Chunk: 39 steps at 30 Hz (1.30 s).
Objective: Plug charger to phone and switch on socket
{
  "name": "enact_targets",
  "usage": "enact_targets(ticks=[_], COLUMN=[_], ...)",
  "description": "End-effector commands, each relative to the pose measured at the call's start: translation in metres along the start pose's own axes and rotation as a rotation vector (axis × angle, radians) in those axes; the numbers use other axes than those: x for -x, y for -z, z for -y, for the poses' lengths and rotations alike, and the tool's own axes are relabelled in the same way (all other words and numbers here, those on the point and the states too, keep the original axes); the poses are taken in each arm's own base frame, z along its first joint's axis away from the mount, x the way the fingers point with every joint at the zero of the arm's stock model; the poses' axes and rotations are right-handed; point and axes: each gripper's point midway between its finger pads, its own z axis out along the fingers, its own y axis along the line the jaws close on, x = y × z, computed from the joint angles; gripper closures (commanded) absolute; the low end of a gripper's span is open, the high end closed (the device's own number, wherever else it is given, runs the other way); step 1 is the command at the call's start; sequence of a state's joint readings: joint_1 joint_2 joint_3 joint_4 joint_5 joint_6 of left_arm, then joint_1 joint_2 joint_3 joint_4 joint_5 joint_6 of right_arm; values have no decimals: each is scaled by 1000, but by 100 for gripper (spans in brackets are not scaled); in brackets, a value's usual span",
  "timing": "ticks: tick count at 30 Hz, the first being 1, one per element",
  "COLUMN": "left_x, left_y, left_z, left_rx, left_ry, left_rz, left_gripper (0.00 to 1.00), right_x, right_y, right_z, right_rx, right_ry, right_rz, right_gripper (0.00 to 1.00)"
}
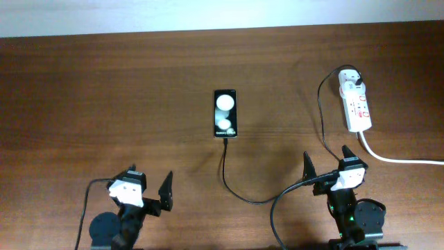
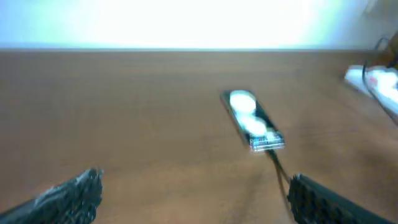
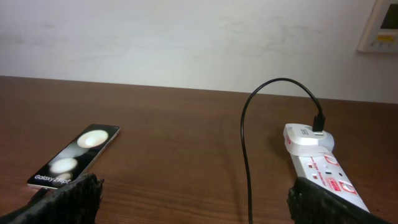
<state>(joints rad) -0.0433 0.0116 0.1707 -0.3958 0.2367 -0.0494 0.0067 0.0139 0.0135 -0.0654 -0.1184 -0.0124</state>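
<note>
Left gripper (image 1: 149, 182): jaws spread wide with nothing between them, moving at the near edge of the table (image 1: 83, 83), well apart from the work. Right gripper (image 1: 327, 162): likewise spread and empty, standing just short of the socket (image 1: 356, 104), with the charger (image 3: 244, 155) cable running close by its fingers. The phone (image 1: 225, 112) lies flat and face up at mid-table. The cable's tip meets its near short edge and appears inserted, though full seating cannot be confirmed. The plug (image 3: 318, 127) sits in the outlet at the socket's far end. Switch positions cannot be read. Assessed outstanding step: pressing the red switch. Risks: the slack cable lies beside the right arm, so a reach toward the socket could snag it and pull the tip from the phone or drag the phone. An off-centre press could shove the unbraced strip instead of rocking the switch. Surface: dark wood-grain, level. The white cord (image 1: 399, 159) trails off to the right. Room: plain white wall (image 3: 186, 43) bearing a small panel (image 3: 380, 25).
</note>
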Motion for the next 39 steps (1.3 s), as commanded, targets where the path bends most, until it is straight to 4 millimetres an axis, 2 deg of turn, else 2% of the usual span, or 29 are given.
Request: enact_targets(ticks=[1,4,7,9,13,16,39], left_x=[-7,-3,6,12,10,8,8], left_y=[-9,-11,-13,-15,-16,-17,-17], left_z=[-2,-6,-22,-22,-21,-11,-12], left_rx=[-9,16,104,100,98,51,54], left_ry=[1,-12,-21,-45,-142,-244,-238], left_rz=[36,64,131,186,175,171,170], left_gripper=[1,1,1,1,1,1,1], right_x=[-1,-1,-1,-1,-1,-1,-1], right_y=[0,0,0,0,0,0,0], right_z=[1,1,1,1,1,1,1], right_rx=[-2,-2,-2,-2,-2,-2,-2], right_ry=[6,6,6,6,6,6,6], right_rz=[3,3,3,3,3,3,3], right_gripper=[1,1,1,1,1,1,1])
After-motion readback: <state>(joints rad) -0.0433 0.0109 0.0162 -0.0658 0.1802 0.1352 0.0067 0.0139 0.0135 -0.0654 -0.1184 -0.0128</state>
